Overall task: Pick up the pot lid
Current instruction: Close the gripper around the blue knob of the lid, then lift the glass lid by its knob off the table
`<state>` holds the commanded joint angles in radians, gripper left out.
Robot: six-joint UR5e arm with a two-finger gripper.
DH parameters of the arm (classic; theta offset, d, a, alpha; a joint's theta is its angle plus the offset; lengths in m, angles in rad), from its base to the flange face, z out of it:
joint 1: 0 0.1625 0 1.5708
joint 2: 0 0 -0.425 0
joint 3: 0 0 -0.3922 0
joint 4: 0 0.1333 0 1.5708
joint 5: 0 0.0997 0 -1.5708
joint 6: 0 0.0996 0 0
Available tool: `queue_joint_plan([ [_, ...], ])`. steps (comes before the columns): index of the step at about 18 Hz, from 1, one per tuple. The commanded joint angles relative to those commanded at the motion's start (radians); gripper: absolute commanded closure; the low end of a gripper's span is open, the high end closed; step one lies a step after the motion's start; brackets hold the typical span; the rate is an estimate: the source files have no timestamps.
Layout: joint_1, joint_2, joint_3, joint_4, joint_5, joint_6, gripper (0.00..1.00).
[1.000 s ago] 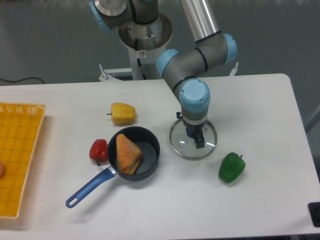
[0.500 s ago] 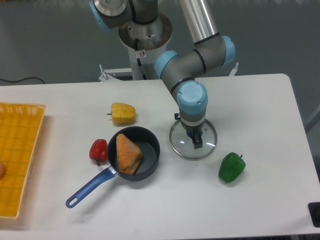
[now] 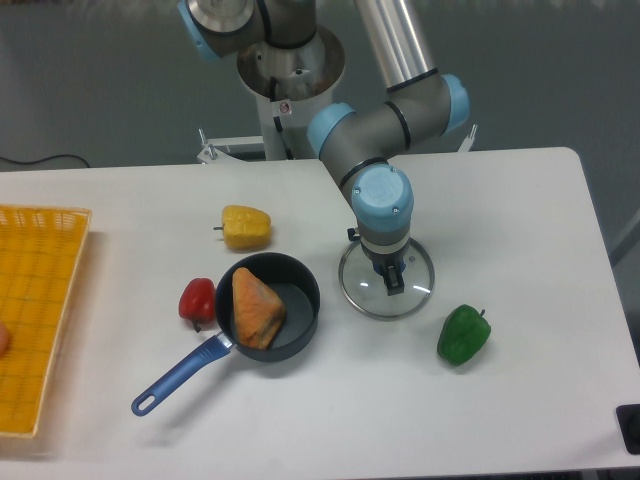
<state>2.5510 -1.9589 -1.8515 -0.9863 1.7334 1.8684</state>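
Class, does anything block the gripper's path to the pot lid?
Nothing visible stands between the gripper and the pot lid: the jaws are over it. The pan and the green pepper lie outside its rim.

Fixed camera. Lid [image 3: 362, 296]: upper rim and knob area partly covered by the gripper [image 3: 374, 261]; cannot tell whether the knob lies between the fingers. Far finger mostly hidden by the gripper body; contact with the glass not resolvable. Arm [image 3: 402, 45]: runs out of frame at top edge. Pan [image 3: 300, 300]: part of its floor hidden under an orange-brown piece [image 3: 256, 308], identity uncertain. Yellow crate [image 3: 50, 240]: cut by left edge. Round orange item [image 3: 2, 338] inside it: only a sliver in frame, not identifiable. Black object [image 3: 629, 425], lower right: cut by right edge, nature unclear. Dark cable [image 3: 45, 160]: leaves at left edge. Table [image 3: 540, 400]: cropped at left and right.
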Motion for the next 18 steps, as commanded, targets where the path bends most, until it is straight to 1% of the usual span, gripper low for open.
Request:
queue_joint_plan([
  [2, 0.0, 0.0, 0.0, 0.0, 0.0, 0.002, 0.27],
  [4, 0.0, 0.0, 0.0, 0.0, 0.0, 0.0, 0.33],
  [7, 0.0, 0.0, 0.0, 0.0, 0.0, 0.002, 0.34],
  [10, 0.0, 0.0, 0.002, -0.002, 0.002, 0.0, 0.45],
  [12, 0.0, 0.0, 0.003, -0.002, 0.002, 0.0, 0.45],
  [13, 0.0, 0.0, 0.006, -0.002, 0.003, -0.003, 0.5],
  [18, 0.0, 0.0, 0.018, -0.005, 0.005, 0.0, 0.52],
])
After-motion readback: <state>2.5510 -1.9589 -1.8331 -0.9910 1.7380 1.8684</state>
